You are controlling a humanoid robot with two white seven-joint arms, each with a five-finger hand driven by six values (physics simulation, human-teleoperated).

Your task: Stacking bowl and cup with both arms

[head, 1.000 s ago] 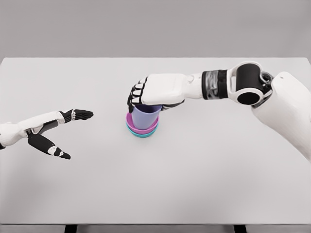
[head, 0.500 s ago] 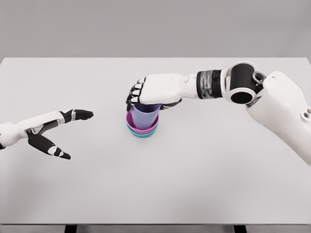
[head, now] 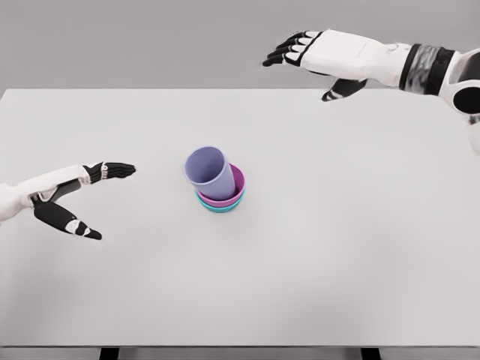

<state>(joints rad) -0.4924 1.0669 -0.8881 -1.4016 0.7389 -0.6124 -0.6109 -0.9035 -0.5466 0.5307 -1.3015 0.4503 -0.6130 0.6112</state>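
Right hand (head: pixel 319 56) has let go of the light purple plastic cup (head: pixel 209 172) and now floats high over the far edge of the flat white table (head: pixel 337 247), fingers spread wide. Left hand (head: pixel 71 199) stays open near the left edge. The cup leans left inside the pink bowl (head: pixel 235 189), which sits in the teal bowl (head: pixel 222 208) mid-table. Bare tabletop lies all around them, with a plain grey wall behind.
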